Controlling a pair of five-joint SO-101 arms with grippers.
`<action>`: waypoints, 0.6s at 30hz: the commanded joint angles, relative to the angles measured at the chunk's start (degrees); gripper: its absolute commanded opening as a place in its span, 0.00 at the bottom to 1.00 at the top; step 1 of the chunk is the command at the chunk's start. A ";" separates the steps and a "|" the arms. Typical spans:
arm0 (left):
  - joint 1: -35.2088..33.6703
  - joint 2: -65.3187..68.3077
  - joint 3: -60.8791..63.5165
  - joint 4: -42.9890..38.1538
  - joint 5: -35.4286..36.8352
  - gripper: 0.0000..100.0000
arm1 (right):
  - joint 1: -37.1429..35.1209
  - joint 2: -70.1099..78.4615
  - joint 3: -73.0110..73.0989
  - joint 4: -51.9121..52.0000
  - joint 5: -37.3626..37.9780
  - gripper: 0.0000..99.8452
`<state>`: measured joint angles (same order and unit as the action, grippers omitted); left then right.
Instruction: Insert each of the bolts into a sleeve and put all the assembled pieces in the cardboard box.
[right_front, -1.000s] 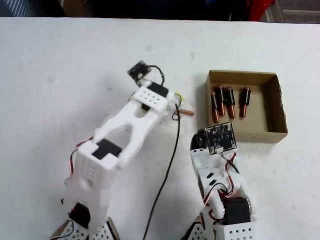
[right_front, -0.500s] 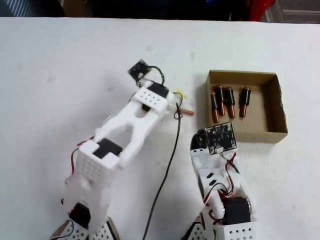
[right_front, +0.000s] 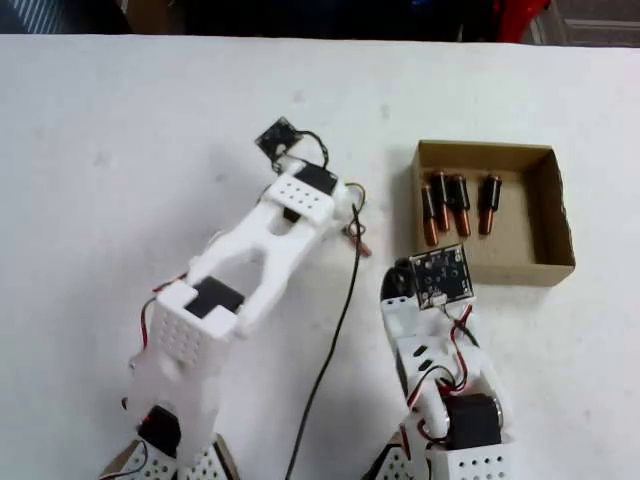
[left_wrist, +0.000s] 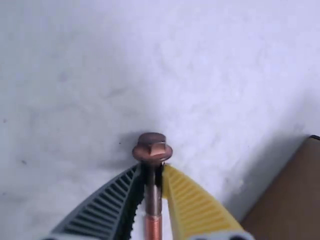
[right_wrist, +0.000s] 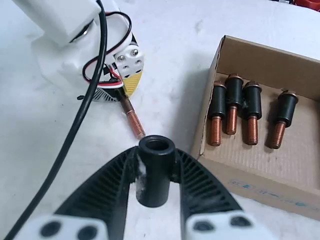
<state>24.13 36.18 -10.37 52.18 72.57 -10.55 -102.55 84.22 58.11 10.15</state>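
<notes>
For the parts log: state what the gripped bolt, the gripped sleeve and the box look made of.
Bolt: metal with a coppery sheen, perhaps plated; hex head and threads.
Sleeve: matte black, likely plastic or rubber.
Box: brown cardboard with raw cut edges.

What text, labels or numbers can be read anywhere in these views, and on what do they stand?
No text can be read as it stands.
Faint blue print on the near wall of the cardboard box: too blurred to read.
Wrist camera board: any marking is too small to tell.
</notes>
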 joint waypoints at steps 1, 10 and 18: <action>-0.84 -0.57 -0.79 -0.26 0.26 0.08 | 0.31 -0.66 -0.53 -1.54 -0.44 0.02; -1.80 -0.66 1.23 2.29 -8.97 0.08 | 0.40 -0.66 -0.53 -1.54 -0.44 0.02; -5.49 -0.57 1.76 3.43 -8.97 0.08 | 0.31 -0.66 -0.53 -1.54 -0.44 0.02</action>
<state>21.67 35.91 -9.23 54.02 64.13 -10.55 -102.55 84.22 58.11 10.15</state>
